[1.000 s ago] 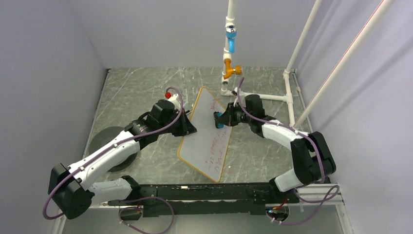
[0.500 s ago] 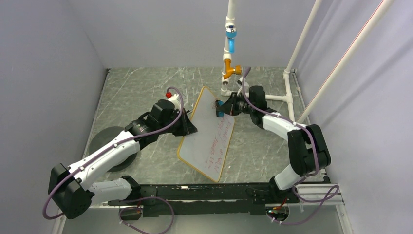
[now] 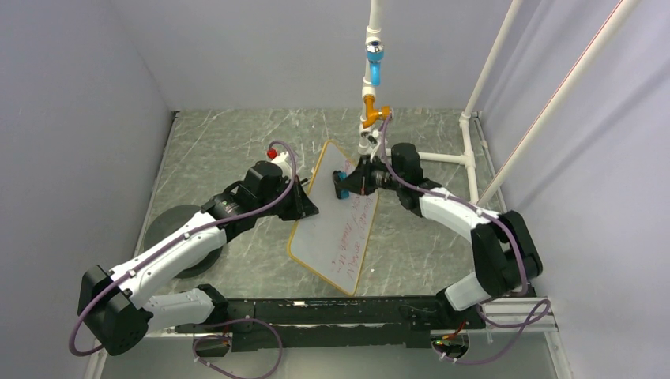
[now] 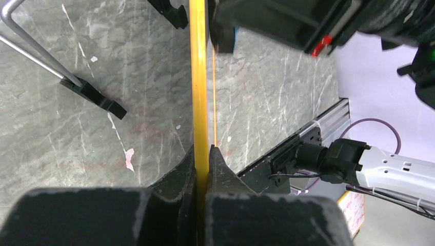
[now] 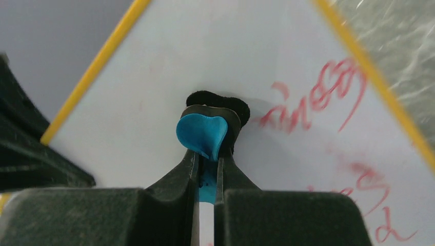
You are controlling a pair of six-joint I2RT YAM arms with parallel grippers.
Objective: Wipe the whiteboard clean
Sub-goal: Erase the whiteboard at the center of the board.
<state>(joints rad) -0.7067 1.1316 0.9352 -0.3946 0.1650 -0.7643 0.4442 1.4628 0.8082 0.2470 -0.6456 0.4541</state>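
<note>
The whiteboard [image 3: 336,229], white with a yellow frame, is held tilted at mid-table, with red handwriting [image 3: 351,237] on its lower half. My left gripper [image 3: 308,207] is shut on its left yellow edge [image 4: 199,92], the jaws pinching the frame [image 4: 202,154]. My right gripper [image 3: 348,188] is shut on a small blue-and-black eraser [image 5: 202,134], whose black pad presses on the white surface [image 5: 154,77] near the board's top end. Red writing [image 5: 318,97] lies just right of the eraser.
A white pipe stand with blue and orange fittings [image 3: 372,79] rises behind the board, with more white pipes [image 3: 470,150] at the right. A dark round disc [image 3: 178,229] lies at the left, under my left arm. A black clip foot on a metal rod [image 4: 97,97] rests on the table.
My right gripper carried the eraser from the board's right edge up and then leftward across its top part. The left arm and the board stayed still.
</note>
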